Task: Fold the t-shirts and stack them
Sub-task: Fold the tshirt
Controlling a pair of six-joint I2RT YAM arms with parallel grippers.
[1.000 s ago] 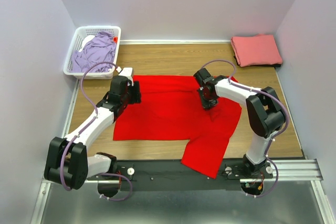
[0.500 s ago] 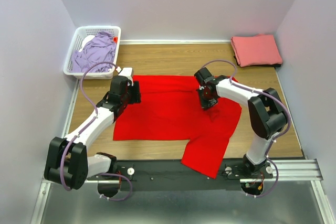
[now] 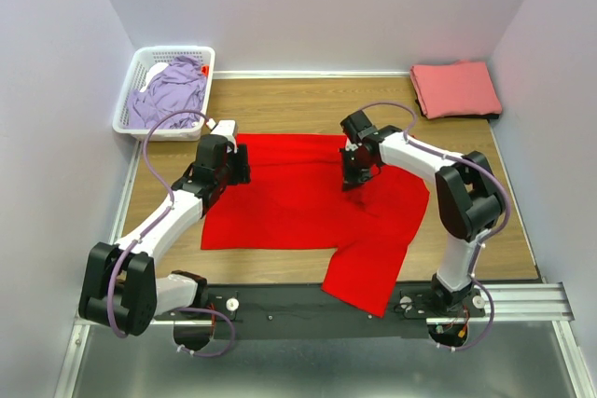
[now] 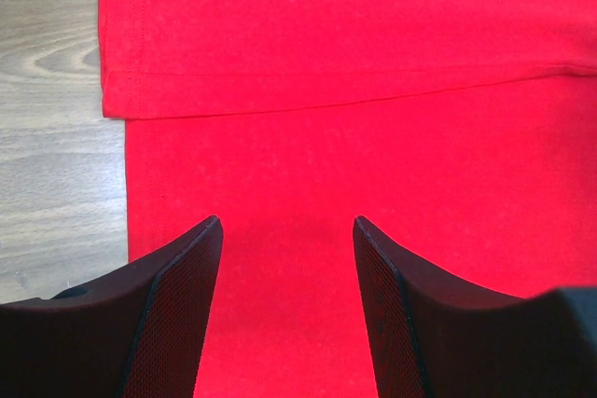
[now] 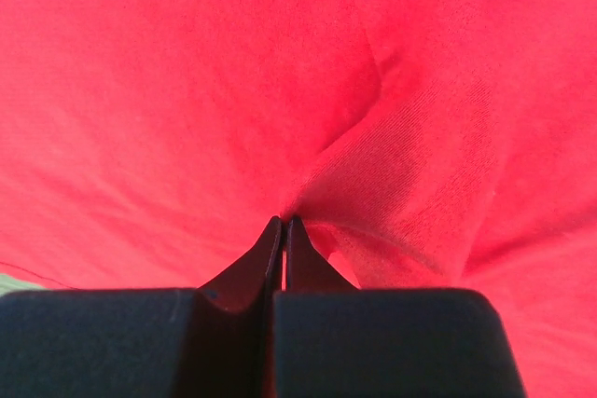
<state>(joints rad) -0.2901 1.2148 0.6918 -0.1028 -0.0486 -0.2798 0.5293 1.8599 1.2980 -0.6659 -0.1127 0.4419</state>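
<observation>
The right gripper (image 3: 354,173) has slid inward over the red shirt (image 3: 280,207) on the table (image 3: 298,100), jaws pinched together on its cloth. The left gripper (image 4: 284,223) has its jaws apart above the shirt's left edge. Best to draw the fold across slowly so the pinch holds.

The bright red cloth t-shirt (image 3: 298,198) is a soft, matt knit; in the right wrist view its fine weave shows. The folded salmon-pink cloth shirt (image 3: 455,89) and the crumpled lavender cloth shirt (image 3: 173,90) look equally matt. The white lattice basket (image 3: 175,50) is smooth plastic. The brown table top (image 3: 280,104) shows wood grain with a dull sheen. The pads (image 4: 177,323) of the left gripper (image 4: 285,223) are matt black with a fine cross-hatched texture; the fingers (image 5: 247,272) of the right gripper (image 5: 283,223) are smooth matt black.
</observation>
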